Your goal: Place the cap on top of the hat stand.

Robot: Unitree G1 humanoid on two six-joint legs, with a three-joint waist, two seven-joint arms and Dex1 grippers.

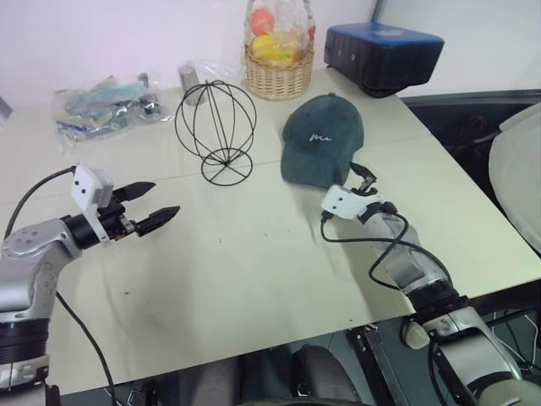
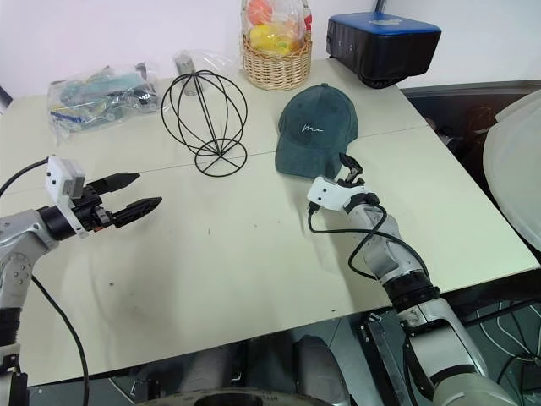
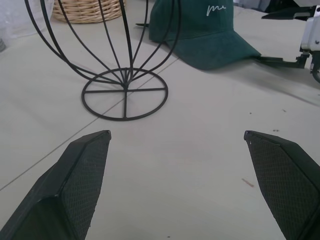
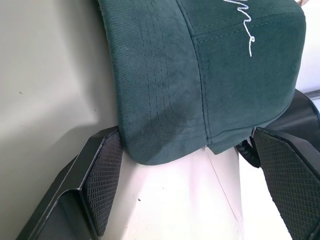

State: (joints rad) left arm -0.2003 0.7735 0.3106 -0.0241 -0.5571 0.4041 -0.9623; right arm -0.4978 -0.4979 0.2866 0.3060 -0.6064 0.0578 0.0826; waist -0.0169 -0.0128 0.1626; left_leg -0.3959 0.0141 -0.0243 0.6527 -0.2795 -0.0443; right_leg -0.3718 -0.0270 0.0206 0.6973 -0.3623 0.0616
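Note:
The dark teal cap (image 1: 321, 139) lies on the table, its brim toward me and its white script showing. Left of it stands the hat stand (image 1: 215, 127), a black wire sphere on a ring base (image 3: 125, 92), with nothing on it. My right gripper (image 2: 348, 167) is level at the cap's near edge. In the right wrist view its fingers (image 4: 102, 180) stand open on either side of the brim (image 4: 165, 100), one pad close against the brim's edge. My left gripper (image 1: 166, 197) hovers open over the table's left side, pointing toward the stand, with nothing between its fingers (image 3: 85, 170).
A wicker basket (image 1: 279, 72) of wrapped fruit stands at the back, behind the stand and the cap. A dark blue box (image 1: 383, 52) sits at the back right and plastic bags (image 1: 101, 106) at the back left. The table's right edge (image 1: 473, 182) runs close to the cap.

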